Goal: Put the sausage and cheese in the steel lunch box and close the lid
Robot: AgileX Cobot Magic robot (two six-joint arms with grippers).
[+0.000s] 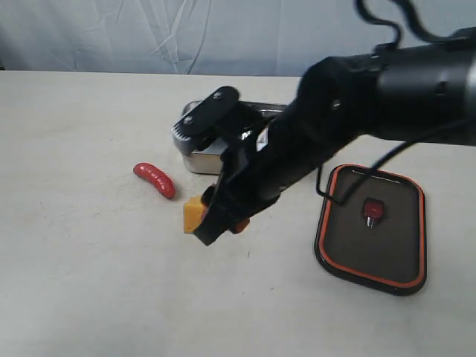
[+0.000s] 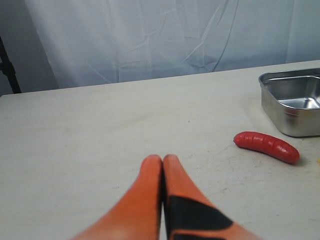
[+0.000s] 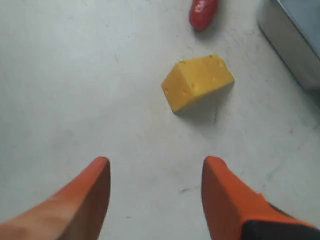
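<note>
Logged right tool (image 3: pixel 156 170) part open, empty. Found cheese (image 3: pixel 197 82) on the surface (image 3: pixel 75 75) just ahead of it, slightly toward one finger's side, long axis slanted across the gap. Placed sausage (image 3: pixel 202 11) beyond, steel lunch box (image 3: pixel 295 45) off to one side. Noted left tool (image 2: pixel 162 161) pinched together on nothing. Noted right tool raised above the table. Judged right arm nearer the cheese.

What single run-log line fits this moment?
right end effector: open, short of cheese, no contact | left end effector: shut, empty | sausage: on table | steel lunch box: open | lid: off, on table
</note>
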